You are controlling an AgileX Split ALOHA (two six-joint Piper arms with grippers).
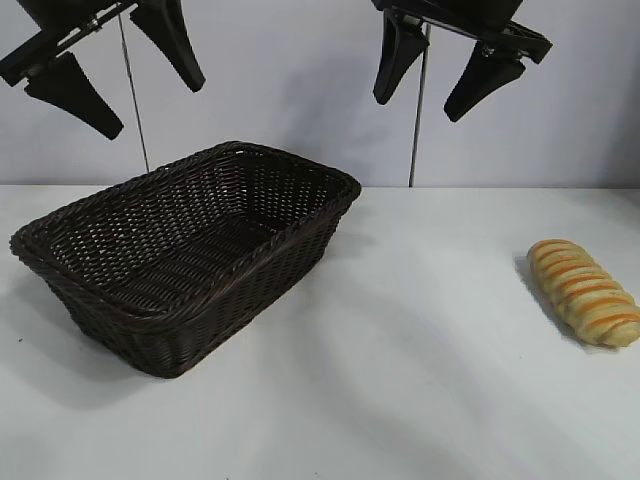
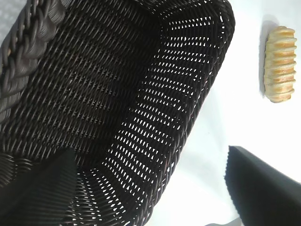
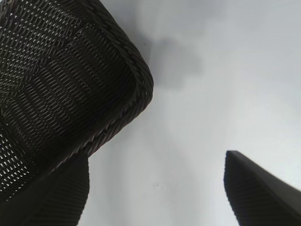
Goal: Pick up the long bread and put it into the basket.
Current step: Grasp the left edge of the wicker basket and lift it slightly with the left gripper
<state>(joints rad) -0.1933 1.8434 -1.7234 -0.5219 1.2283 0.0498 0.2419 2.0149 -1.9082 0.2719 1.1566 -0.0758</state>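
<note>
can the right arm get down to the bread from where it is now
Not straight down. The right gripper hangs open and empty above the table, the bread lies alone on the bare table off to its side, and the basket sits close to the gripper.

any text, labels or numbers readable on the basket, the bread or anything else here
None: no words, labels, brands, numbers or signs show in any view. The basket is plain dark wicker, the bread bears only orange-brown ridges, and the table and both end effectors are unmarked.
</note>
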